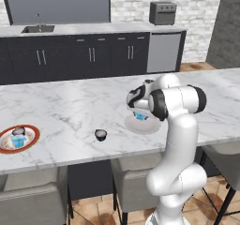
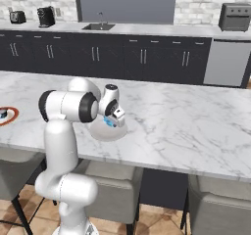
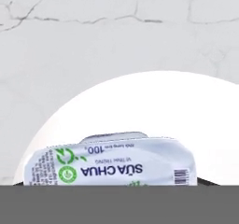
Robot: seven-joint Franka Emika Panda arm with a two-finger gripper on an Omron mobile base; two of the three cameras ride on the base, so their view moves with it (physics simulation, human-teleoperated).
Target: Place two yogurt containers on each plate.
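The gripper [image 1: 140, 112] hangs low over the grey plate [image 1: 143, 125] near the desk's [image 1: 70, 102] front edge; a light blue cup [image 1: 140, 116] sits between its fingers, on or just above the plate — whether the jaws clamp it or stand loose, I cannot tell; in the hand view the cup's pale printed lid [image 3: 112, 164] lies over the plate [image 3: 186, 120]. A dark cup [image 1: 101, 135] stands alone on the desk, left of this plate; far left, the red-rimmed plate [image 1: 33, 134] carries a dark cup [image 1: 18, 131] and a blue cup [image 1: 18, 141].
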